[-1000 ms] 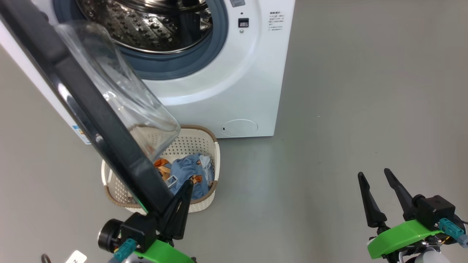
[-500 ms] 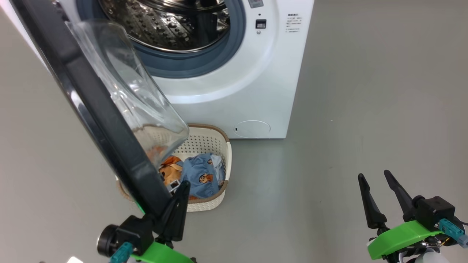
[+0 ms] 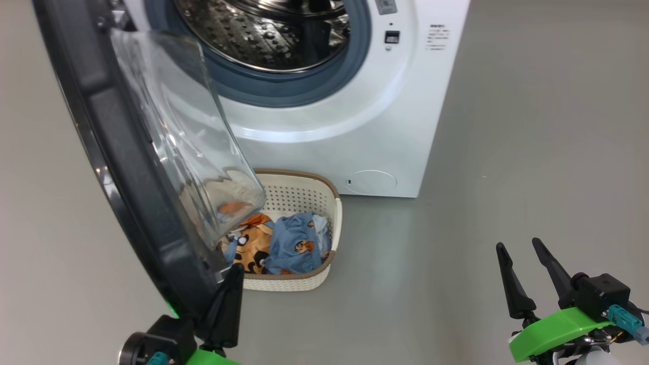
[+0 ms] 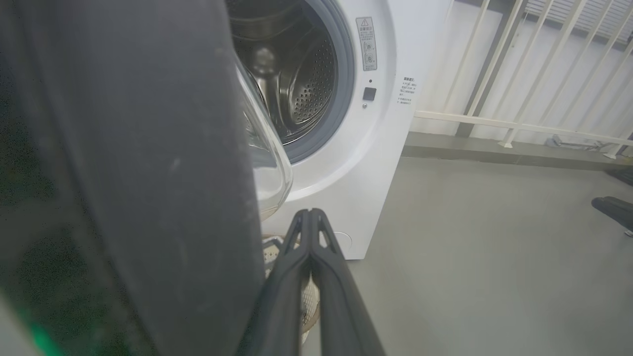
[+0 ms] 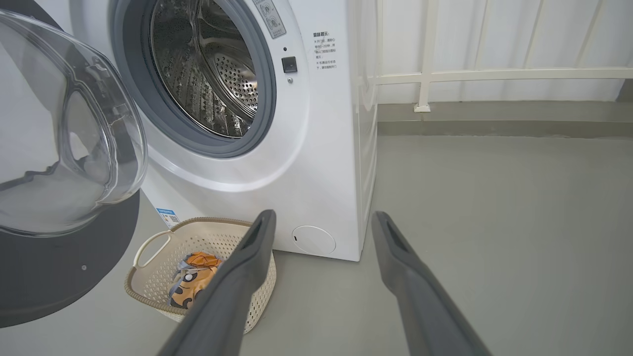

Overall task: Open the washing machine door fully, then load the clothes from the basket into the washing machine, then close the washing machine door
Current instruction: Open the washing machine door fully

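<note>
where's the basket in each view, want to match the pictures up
Head view: basket lower centre, partly behind the washing machine door.
Left wrist view: basket a perforated sliver at bottom centre, behind the left gripper.
Right wrist view: basket lower left.
Shared landmark: the round cap low on the washing machine, right of the basket.
</note>
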`<state>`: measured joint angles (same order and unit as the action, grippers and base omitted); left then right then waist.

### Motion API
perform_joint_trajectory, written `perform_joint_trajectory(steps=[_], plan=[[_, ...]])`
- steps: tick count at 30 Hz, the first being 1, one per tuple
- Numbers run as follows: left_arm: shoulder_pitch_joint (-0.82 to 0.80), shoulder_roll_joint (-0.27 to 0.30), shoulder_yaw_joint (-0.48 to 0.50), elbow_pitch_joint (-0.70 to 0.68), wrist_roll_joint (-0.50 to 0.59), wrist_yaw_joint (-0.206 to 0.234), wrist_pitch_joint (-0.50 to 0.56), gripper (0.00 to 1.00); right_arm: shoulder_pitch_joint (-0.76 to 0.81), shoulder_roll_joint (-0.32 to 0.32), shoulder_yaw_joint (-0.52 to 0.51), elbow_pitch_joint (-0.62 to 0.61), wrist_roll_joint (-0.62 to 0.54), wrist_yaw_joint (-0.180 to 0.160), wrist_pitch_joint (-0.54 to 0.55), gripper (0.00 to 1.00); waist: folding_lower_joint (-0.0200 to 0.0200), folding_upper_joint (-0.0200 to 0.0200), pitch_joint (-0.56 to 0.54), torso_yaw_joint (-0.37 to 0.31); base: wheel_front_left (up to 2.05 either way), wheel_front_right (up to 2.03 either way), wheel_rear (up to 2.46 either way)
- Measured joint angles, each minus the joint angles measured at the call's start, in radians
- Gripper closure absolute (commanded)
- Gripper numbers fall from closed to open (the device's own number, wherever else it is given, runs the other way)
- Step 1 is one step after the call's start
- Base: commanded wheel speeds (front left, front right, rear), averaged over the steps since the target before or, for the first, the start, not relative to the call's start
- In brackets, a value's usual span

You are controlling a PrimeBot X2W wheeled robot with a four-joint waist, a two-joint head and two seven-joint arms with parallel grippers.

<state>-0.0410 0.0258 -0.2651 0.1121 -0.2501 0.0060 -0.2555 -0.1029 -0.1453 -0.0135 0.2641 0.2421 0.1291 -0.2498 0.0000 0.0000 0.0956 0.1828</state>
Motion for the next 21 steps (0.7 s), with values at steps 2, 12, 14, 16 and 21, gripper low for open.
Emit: perform_joint_trajectory(steps=[2,12,14,16,21], plan=[[0.005,0.001,0.007,-0.001,0.000,0.005,0.000,1.00,0.000,0.000,0.000,0.000,0.000,0.000,0.000,0.00,0.0000,0.0000,-0.003,0.012,0.00,0.00,0.00],[0.028,0.004,0.074,-0.004,-0.001,0.016,0.000,1.00,0.009,0.000,0.007,0.009,0.003,0.000,0.000,0.00,0.0000,0.0000,-0.029,0.082,0.00,0.00,0.00],[0.038,0.004,0.094,-0.004,-0.001,0.016,0.000,1.00,0.014,0.000,0.009,0.012,0.006,0.000,0.000,0.00,0.0000,0.0000,-0.037,0.095,0.00,0.00,0.00],[0.046,0.005,0.114,-0.002,0.000,0.016,0.000,1.00,0.022,0.001,0.011,0.014,0.007,0.000,0.000,0.00,0.0000,0.0000,-0.047,0.108,0.00,0.00,0.00],[0.059,0.007,0.166,0.010,0.001,0.022,0.000,1.00,0.023,0.001,0.019,0.018,0.007,0.000,0.000,0.00,0.0000,0.0000,-0.068,0.135,0.00,0.00,0.00]])
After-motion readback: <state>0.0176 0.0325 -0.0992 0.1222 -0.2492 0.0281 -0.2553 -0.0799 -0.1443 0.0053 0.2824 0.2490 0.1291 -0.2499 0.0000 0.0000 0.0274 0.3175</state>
